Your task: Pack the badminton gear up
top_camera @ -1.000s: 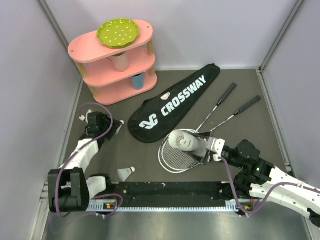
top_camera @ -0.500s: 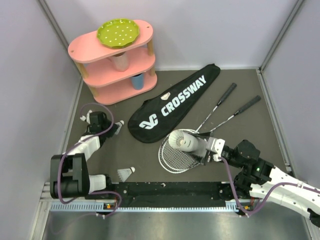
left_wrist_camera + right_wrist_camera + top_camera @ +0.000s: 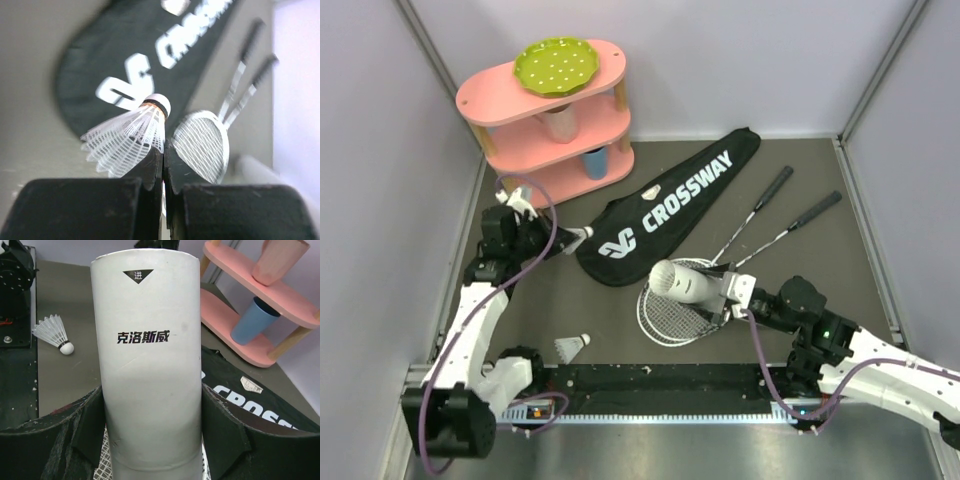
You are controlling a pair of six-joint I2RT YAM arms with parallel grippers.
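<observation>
My left gripper (image 3: 558,241) is shut on the feather skirt of a white shuttlecock (image 3: 578,238), held above the table beside the black "CROSSWAY" bag (image 3: 665,205). In the left wrist view the shuttlecock (image 3: 127,137) points cork-end away from the pinched fingertips (image 3: 155,162). My right gripper (image 3: 725,292) grips the long white tube (image 3: 688,282) over the two rackets' heads (image 3: 665,312), its mouth facing left. Seen from the right wrist, the tube (image 3: 150,365) fills the span between both fingers (image 3: 87,425). Another shuttlecock (image 3: 572,345) lies near the front rail.
The pink three-tier shelf (image 3: 575,170) with the green plate (image 3: 554,64) stands at the back left, holding a blue cup (image 3: 252,320). The racket handles (image 3: 775,185) point to the back right. Grey walls close in both sides.
My left gripper closed on the shuttlecock and carried it up and right toward the bag. The right arm shifted the tube slightly left.
</observation>
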